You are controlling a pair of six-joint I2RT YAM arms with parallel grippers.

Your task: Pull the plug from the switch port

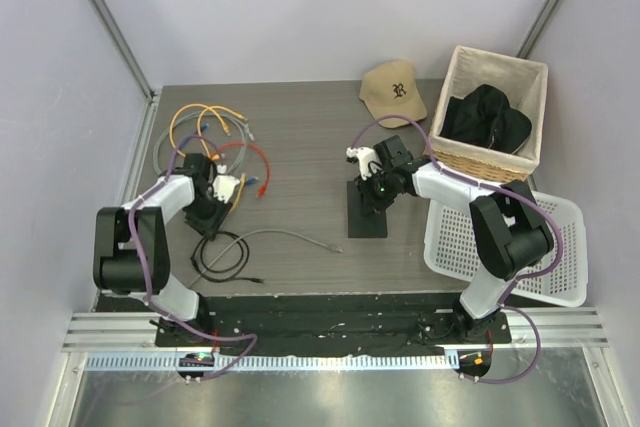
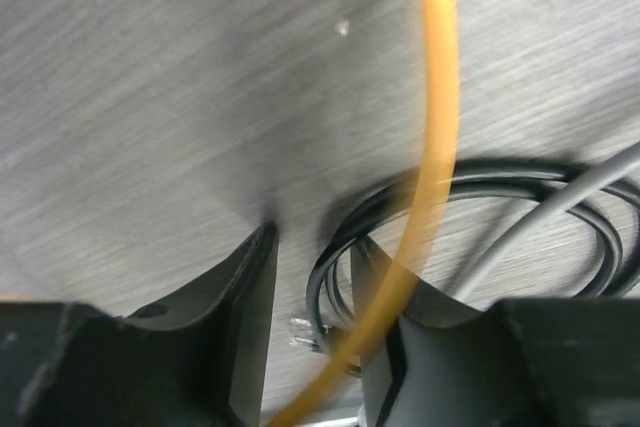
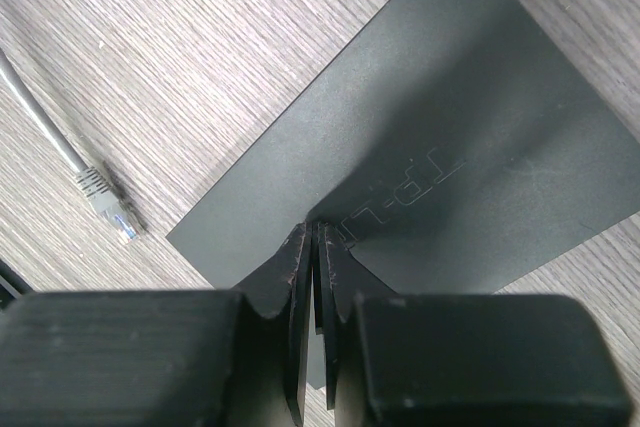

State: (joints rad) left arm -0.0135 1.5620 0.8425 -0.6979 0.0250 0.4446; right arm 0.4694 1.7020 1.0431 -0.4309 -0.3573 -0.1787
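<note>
Two arms logged. 1, left gripper (image 2: 312,242): fingers spread, low over table (image 2: 150,97), orange cable (image 2: 440,147) crossing gap, arm folded. 2, grey plug (image 3: 108,205): loose, left of switch (image 3: 450,127), apart. 3, right gripper (image 3: 316,232): pinched closed, tips on switch top near its edge, wrist angled down.

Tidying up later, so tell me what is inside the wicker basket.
A black garment lies in the basket, filling most of it. Anything beneath the garment, and the basket's floor, is covered and cannot be seen.
</note>
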